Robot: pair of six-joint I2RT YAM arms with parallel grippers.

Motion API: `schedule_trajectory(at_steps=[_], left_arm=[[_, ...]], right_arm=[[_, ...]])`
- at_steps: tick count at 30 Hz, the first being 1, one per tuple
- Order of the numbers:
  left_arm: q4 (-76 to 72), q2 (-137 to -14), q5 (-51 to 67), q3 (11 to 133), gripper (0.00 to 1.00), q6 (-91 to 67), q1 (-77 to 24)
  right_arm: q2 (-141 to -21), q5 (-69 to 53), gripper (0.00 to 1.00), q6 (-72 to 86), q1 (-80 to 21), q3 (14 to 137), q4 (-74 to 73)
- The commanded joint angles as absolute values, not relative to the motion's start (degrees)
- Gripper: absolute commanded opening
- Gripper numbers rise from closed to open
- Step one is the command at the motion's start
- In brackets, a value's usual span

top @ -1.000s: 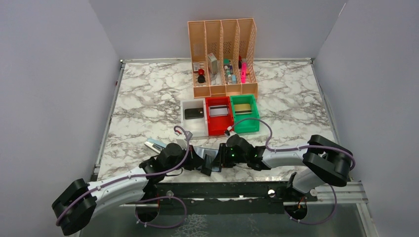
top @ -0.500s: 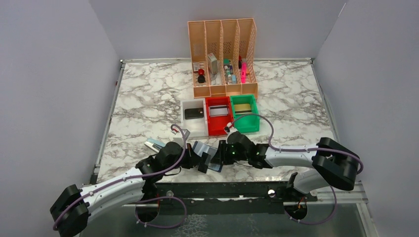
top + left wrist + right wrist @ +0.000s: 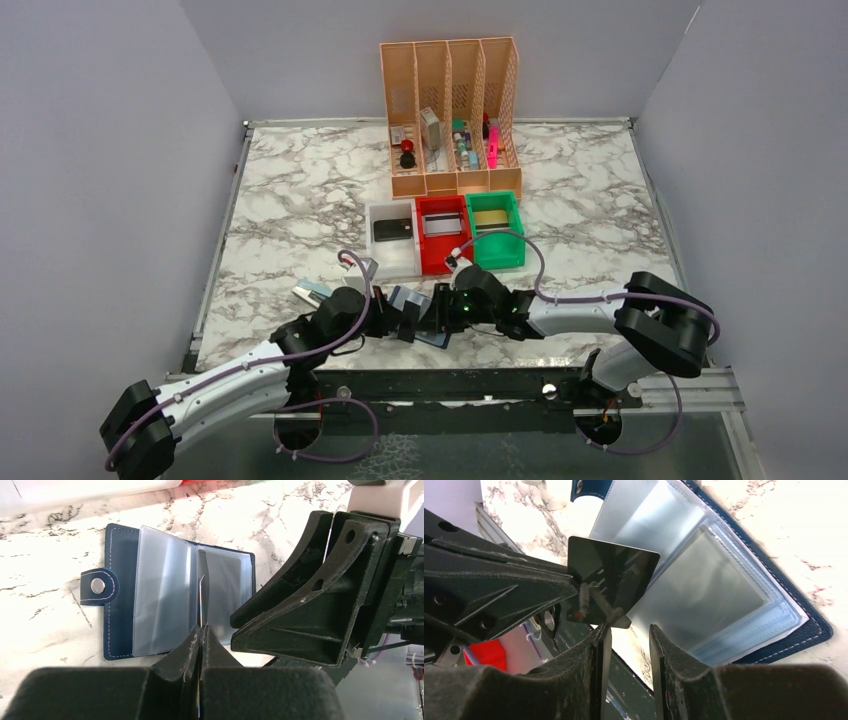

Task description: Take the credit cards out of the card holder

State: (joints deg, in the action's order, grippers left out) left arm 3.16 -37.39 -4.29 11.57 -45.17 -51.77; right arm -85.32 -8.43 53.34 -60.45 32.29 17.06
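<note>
The card holder [image 3: 119, 620] lies open and flat on the marble-patterned table [image 3: 45, 630], near its near edge, between the two grippers. It is a dark navy, leather-like wallet with pale stitching along its rim. A rounded tab [image 3: 98, 585] with a round metal snap sticks out from its left side. Inside, greyish see-through plastic pockets [image 3: 160, 590] fan out in soft, shiny layers.

The left gripper [image 3: 201, 635] has its black, matte fingers pressed together on a thin black credit card [image 3: 611, 580], which it holds on edge above the pockets. The card is a glossy rectangle with rounded corners. Its face mirrors the arms, and any printing on it cannot be made out.

The right gripper [image 3: 629, 642] points at the card from the right with its jaws apart. The card's lower corner is just above the gap, beside one finger [image 3: 600, 650]; contact cannot be told.

Farther back stand three plastic bins in a row:
- The white bin [image 3: 395, 260] holds a black card [image 3: 393, 229].
- The red bin [image 3: 445, 257] holds a silver-grey card [image 3: 441, 225].
- The green bin [image 3: 498, 252] holds a gold card [image 3: 490, 219].

Behind them rises a tall orange slotted file rack [image 3: 450, 60] with small items in its compartments, too small to read.
</note>
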Motion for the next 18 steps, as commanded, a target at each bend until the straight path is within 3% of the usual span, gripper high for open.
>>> schedule_trajectory(at_steps=[1, 18], left_arm=[[1.0, -38.8, -7.2, 13.6, 0.00, -44.5, -51.9], [7.7, -55.9, -7.8, 25.2, 0.00, -34.2, -51.9]], right_arm=[[-85.4, -4.0, 0.38, 55.5, -60.9, 33.0, 16.4], [-80.8, 2.5, 0.35, 57.4, -60.8, 31.1, 11.0]])
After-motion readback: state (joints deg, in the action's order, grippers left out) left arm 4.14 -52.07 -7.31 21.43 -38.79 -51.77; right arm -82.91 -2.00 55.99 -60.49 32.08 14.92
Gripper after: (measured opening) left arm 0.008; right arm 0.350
